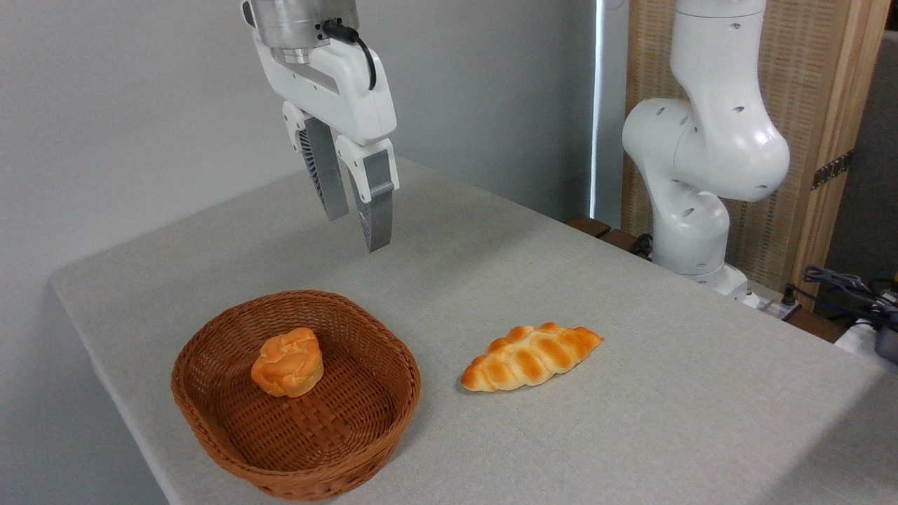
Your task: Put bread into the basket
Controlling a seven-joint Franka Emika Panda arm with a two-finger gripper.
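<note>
Starting at the left of my view, I see the basket (210, 414) sitting near the front left corner of the grey table (666, 393), a shallow brown wicker bowl with a thick braided rim. Inside it, a little left of its middle, rests a small round knotted orange bun (288, 362), lying on the woven floor. Above and slightly behind the basket, my gripper (358, 228) hangs in the air well clear of the tabletop, pointing downward; its two ribbed grey fingers (373, 203) stand wide apart with nothing between them, so I read it as parted and empty. Moving right, the bread (531, 356) lies flat on the bare table just beside the basket, not touching it, its long braided body angled so that the near pointed end faces the basket and the far end points up to the right. Further right, at the back edge of the table, stands the white arm base (701, 175), with a bundle of cables (849, 287) beyond it at the right margin.
</note>
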